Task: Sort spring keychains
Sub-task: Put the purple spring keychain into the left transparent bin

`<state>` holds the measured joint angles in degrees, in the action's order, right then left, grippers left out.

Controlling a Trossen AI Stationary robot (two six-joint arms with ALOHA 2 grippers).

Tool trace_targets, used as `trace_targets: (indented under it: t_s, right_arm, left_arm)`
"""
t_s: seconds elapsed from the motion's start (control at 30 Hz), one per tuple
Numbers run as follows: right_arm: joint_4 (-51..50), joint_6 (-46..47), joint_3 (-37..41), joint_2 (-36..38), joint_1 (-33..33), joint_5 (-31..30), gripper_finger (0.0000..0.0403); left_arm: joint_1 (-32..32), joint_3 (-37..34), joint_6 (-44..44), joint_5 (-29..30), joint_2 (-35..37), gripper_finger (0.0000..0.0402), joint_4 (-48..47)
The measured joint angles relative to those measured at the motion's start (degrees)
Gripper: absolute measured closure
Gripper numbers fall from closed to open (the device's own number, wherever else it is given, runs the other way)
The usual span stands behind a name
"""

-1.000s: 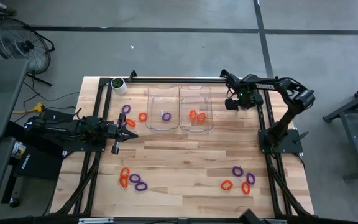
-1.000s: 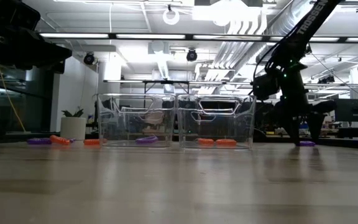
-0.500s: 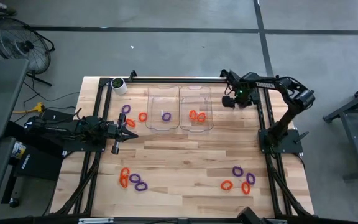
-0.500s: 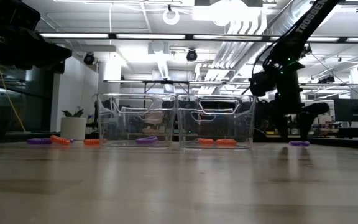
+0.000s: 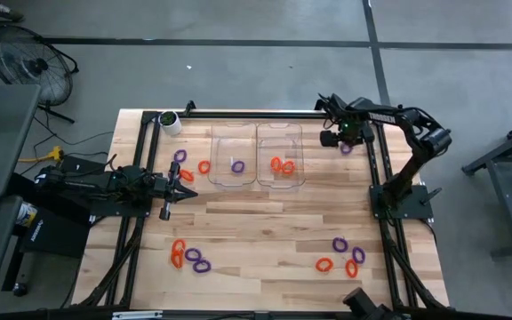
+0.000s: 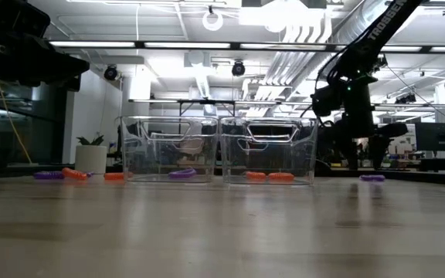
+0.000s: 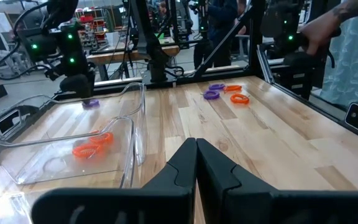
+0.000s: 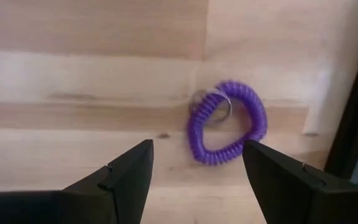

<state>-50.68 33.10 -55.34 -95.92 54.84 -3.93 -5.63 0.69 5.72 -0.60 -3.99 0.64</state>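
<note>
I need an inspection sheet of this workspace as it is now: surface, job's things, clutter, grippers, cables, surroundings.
Surface: wooden table, bare between groups.
Job's things: left clear tray holds one purple keychain; right clear tray holds orange keychains. Loose groups lie front left, front right, beside the left tray.
Clutter: green plant in a white pot at the back left corner.
Grippers: right gripper open above a lone purple keychain; left gripper shut, holding nothing.
Cables: yellow cable on the floor.
Surroundings: floor fan; people behind the table.
</note>
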Motion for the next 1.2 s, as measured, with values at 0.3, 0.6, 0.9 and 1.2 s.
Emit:
trace_targets:
  t_s: [0.3, 0.6, 0.9, 1.2]
  right_arm:
    - [5.0, 1.4, 1.1, -0.2, 0.1, 2.1, 0.0160]
    - [5.0, 2.4, 1.1, -2.5, -1.3, -1.6, 0.0160]
    - [5.1, 2.8, 1.1, -2.4, -1.3, -0.3, 0.0160]
    - [5.1, 2.7, 1.1, -2.4, -1.3, 3.4, 0.0160]
  left_arm:
    - [0.0, 0.0, 0.0, 0.0, 0.0, 0.0401, 0.0]
    - [0.0, 0.0, 0.0, 0.0, 0.0, 0.0401, 0.0]
    - [0.0, 0.0, 0.0, 0.0, 0.0, 0.0401, 0.0]
    - [0.0, 0.0, 0.0, 0.0, 0.0, 0.0401, 0.0]
